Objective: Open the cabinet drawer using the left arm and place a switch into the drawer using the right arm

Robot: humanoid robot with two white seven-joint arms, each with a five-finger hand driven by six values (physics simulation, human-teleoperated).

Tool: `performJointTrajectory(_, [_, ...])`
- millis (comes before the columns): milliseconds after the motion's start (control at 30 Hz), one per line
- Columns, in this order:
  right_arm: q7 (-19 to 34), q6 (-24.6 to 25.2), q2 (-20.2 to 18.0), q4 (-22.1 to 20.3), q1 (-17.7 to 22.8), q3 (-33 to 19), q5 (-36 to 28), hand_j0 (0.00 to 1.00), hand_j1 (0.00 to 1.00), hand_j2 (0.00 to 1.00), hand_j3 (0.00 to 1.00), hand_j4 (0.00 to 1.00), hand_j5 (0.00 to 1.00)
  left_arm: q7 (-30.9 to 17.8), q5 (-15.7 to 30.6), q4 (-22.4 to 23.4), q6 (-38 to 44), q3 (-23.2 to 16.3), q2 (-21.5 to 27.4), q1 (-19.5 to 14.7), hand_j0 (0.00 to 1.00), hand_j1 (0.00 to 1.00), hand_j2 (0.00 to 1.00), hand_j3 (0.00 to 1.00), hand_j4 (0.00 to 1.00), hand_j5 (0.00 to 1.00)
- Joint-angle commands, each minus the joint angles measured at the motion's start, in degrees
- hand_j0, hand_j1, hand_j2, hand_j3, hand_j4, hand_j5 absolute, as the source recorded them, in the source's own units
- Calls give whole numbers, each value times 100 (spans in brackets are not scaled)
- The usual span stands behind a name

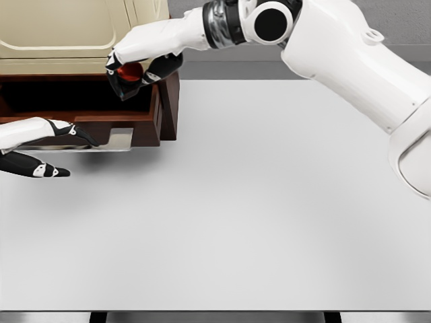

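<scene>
A cream-topped cabinet point(74, 33) stands at the upper left with its dark wooden drawer point(145, 124) pulled out toward me. My right hand point(135, 67) reaches across from the upper right and hovers over the drawer's right rear corner, its fingers curled around a red switch point(130, 70). The left hand point(47, 145) lies at the left edge just in front of the drawer, by its metal handle point(116, 139). Its fingers are stretched out and hold nothing.
The white table point(256, 215) spreads out in front of and to the right of the cabinet. My right arm point(350, 60) crosses the upper right of the view.
</scene>
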Motion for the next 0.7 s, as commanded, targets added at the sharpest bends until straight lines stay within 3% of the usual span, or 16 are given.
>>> performJointTrajectory(0, [-1,18,31,31,-9,-11,-38,50,50,50,50,50,50,3,59,-22,10,10,26,0,75,75,75,75,75,75])
performJointTrajectory(200, [34,18,84,39,-9,-55,-38,50,50,50,50,50,50,12,77,-13,10,19,70,0,77,77,77,77,77,77])
performJointTrajectory(433, [122,18,259,268,-9,-64,-3,57,57,57,57,57,57,20,85,-22,10,45,114,-9,81,81,81,81,81,81])
performJointTrajectory(467, [122,18,277,285,-9,-73,49,57,57,57,57,57,57,20,112,-31,-69,98,123,-9,80,80,80,80,80,80])
performJointTrajectory(533, [122,18,321,285,53,-591,630,57,57,57,57,57,57,20,129,-31,-168,106,149,-9,78,78,78,78,78,78])
performJointTrajectory(667, [122,18,365,294,62,-600,674,57,57,57,57,57,57,12,129,-57,-168,106,202,-9,76,76,76,76,76,76])
